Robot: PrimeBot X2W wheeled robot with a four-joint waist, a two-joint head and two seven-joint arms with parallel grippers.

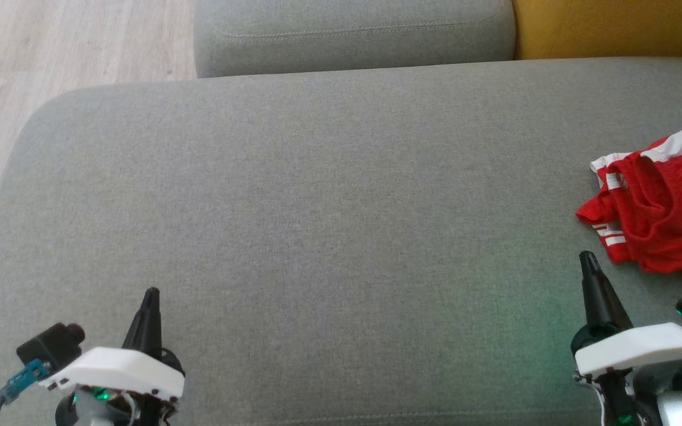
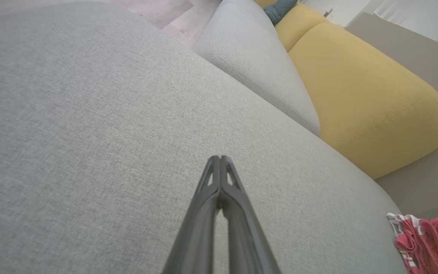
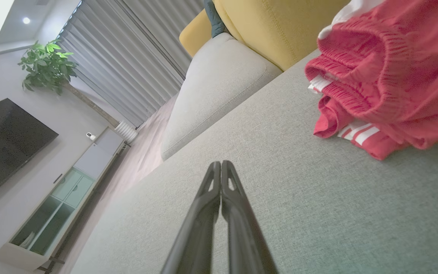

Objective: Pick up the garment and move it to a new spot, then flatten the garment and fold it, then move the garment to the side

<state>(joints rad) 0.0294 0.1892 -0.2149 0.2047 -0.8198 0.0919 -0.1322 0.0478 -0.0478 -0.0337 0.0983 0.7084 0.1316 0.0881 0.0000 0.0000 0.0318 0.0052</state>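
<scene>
Both grippers sit low at the near edge of the head view, over a wide grey seat cushion (image 1: pixel 317 207). On the left gripper (image 1: pixel 151 292) the two dark fingers are pressed together to a single point, with nothing between them. Its wrist view shows the same: tips touching, bare grey fabric under and around them. The right gripper (image 1: pixel 587 255) is likewise pinched fully closed and empty, fingers pointing up the view and leaning slightly left.

Just ahead of the right fingertips and off to the robot's right lies the garment (image 1: pixel 666 207), a red piece with white stripes and a ribbed elastic band, bunched into a loose heap on the cushion. It is near those fingers but clear of them, with a strip of grey fabric between. Its far side runs off the right edge of the head view. From the left fingers it is well apart, across most of the cushion.

Beyond the seat, a smaller grey cushion (image 1: pixel 353 35) lies at the far side, with a yellow cushion (image 1: pixel 613 26) just beside it on the right. Pale wood floor (image 1: pixel 51 47) shows at the far left.
</scene>
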